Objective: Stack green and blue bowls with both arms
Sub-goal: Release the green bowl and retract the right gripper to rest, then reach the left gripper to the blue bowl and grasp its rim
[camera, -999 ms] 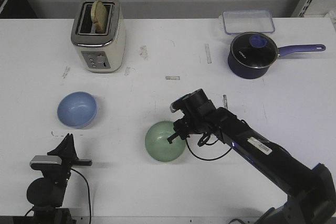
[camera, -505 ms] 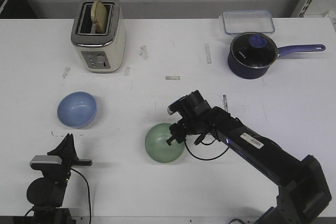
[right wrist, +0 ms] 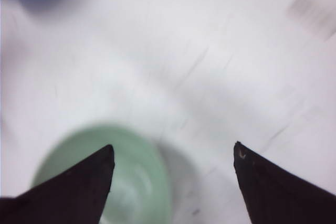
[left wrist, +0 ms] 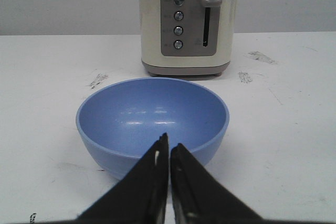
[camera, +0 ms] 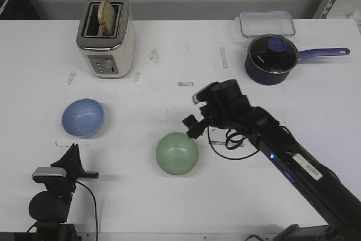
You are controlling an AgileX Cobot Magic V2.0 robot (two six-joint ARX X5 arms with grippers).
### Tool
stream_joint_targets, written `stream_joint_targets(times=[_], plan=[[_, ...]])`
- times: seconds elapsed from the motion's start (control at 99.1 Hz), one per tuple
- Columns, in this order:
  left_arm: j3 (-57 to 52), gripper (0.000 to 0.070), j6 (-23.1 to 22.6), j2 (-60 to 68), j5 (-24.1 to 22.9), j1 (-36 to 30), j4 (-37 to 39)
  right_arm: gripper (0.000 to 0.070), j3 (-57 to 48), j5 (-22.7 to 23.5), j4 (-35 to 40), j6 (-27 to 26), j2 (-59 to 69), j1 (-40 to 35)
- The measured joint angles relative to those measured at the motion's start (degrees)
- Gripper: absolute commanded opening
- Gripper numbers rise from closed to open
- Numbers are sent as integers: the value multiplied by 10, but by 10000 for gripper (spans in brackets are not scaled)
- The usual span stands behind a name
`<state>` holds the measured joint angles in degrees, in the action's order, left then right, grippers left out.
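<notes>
Your green bowl (camera: 177, 153) sits upright, empty, just below the right gripper (camera: 190, 126), fingers spread, clear of it; left gripper (left wrist: 169, 153) pinched closed before the blue bowl (left wrist: 152, 120)

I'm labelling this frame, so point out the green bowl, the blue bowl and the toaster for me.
green bowl (camera: 177, 153), front view, inside of the bowl.
blue bowl (camera: 83, 117), front view, inside of the bowl.
toaster (camera: 105, 35), front view, on its top by the slot.
</notes>
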<state>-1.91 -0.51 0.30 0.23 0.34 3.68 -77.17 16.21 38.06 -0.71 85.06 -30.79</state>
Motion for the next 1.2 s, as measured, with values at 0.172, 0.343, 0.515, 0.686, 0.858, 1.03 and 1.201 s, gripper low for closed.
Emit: stream_joint_targets(times=[0.172,0.343,0.515,0.686,0.858,1.03,1.201], plan=[[0,1,0,0,0,0,0,0,-4,-54,24,13,-71,82],[0,1,0,0,0,0,0,0,17,-74,62,47,-131,186],[0,1,0,0,0,0,0,0,105,-74,27,59,-225,273],[0,2,0,0,0,0,0,0,234,-75,-18,61,-341,323],[0,4,0,0,0,0,-3,0,343,-87,-23,61,-460,327],[0,3,0,0,0,0,-7,0,406,-87,-23,63,-560,327],[0,1,27,0,0,0,39,0,432,-87,-32,63,-633,327]])
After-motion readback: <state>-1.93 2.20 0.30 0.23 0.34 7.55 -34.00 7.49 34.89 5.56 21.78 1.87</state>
